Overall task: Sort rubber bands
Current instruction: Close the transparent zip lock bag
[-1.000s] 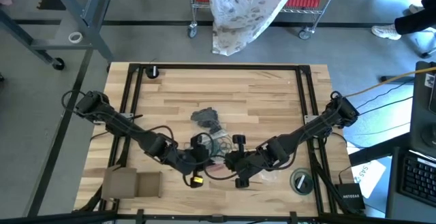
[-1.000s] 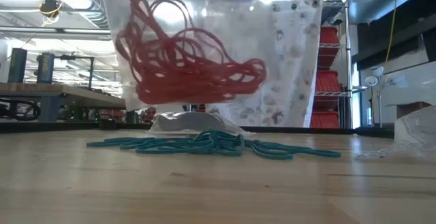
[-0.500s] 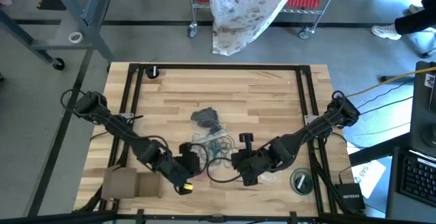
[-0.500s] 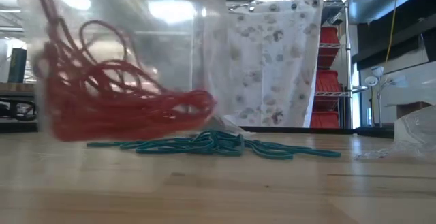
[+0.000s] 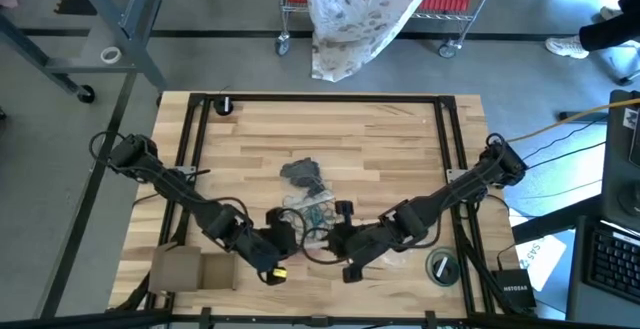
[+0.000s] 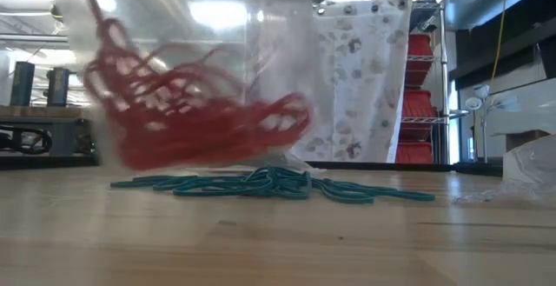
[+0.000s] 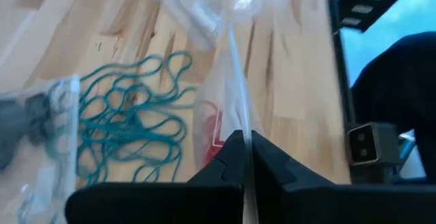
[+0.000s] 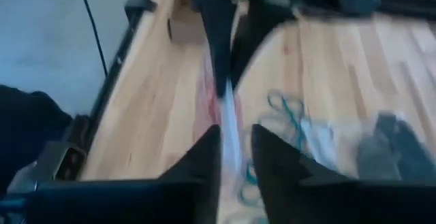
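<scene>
A clear plastic bag (image 6: 174,77) with a tangle of red rubber bands (image 6: 191,121) inside hangs clear above the table between both grippers. My left gripper (image 5: 277,241) is shut on it, and my right gripper (image 5: 343,245) is starting to open, facing it from the right. Loose teal rubber bands (image 6: 269,184) lie in a heap on the wood just beyond the bag, also seen as teal loops (image 7: 129,122) in the left wrist view. Dark grey bands in another clear bag (image 5: 300,174) lie flat farther toward the far edge. My left gripper pinches a thin edge of the clear bag (image 7: 240,125) between its two shut fingers, coming slanted down from the table's left. The film runs away from the fingertips, with the red bands (image 7: 211,132) inside it. My right gripper has the bag's film (image 8: 230,125) between its fingers (image 8: 212,152), coming slanted down from the table's right; blur hides the exact spot.
A flat cardboard box (image 5: 195,269) sits at the near left corner. A round grey object (image 5: 441,266) lies near the right frame rail, and a small black part (image 5: 225,106) at the far left corner. Another clear bag (image 6: 530,169) lies at the right. A black frame (image 5: 190,149) borders the table.
The bag swung toward the table's left and sank nearly onto the teal bands, then rose and came back right. The red bands tumbled inside it. My left gripper moved left and then slightly back; my right gripper shifted right and then left again. My left gripper stayed shut; my right gripper began to open.
</scene>
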